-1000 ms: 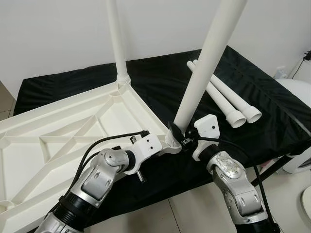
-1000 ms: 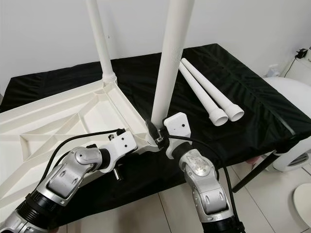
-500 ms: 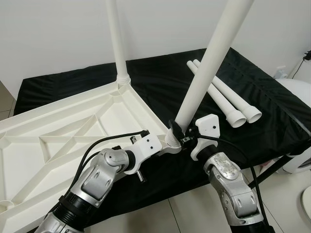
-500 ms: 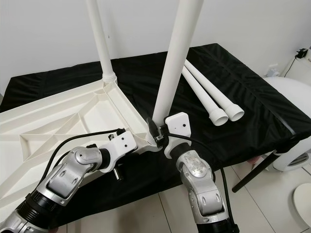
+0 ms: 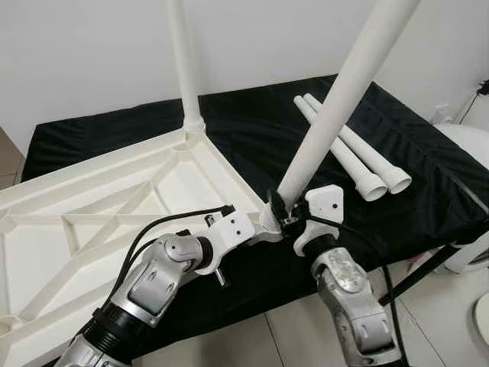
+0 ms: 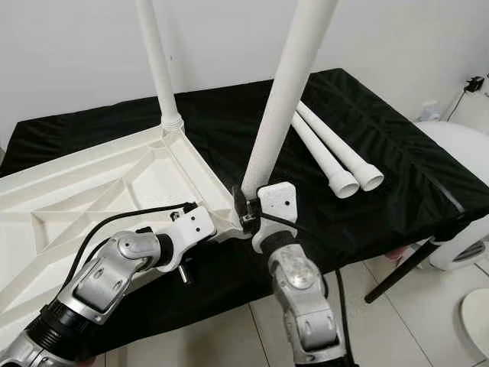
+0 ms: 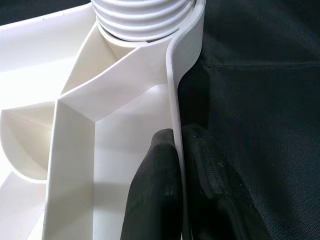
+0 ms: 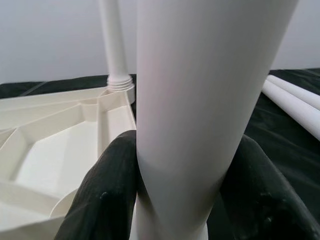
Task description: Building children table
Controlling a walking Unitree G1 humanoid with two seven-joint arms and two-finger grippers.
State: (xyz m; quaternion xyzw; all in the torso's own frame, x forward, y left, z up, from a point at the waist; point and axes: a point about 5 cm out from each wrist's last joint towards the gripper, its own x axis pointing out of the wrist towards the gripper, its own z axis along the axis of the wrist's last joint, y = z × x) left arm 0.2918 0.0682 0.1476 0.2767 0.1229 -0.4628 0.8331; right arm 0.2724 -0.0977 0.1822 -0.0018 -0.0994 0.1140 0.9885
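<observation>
The near corner of the upturned white tabletop (image 5: 92,206) is crowded: the left gripper (image 7: 181,165) pinches the rim there and the right gripper (image 5: 284,219) clamps the tilted leg (image 5: 336,107) at its base, so little room is left between them. The upright leg (image 5: 183,69) blocks the far corner, and two loose legs (image 5: 351,157) lie across the black cloth (image 5: 260,126) to the right. Bare cloth lies open between the tabletop's right edge and the loose legs.
</observation>
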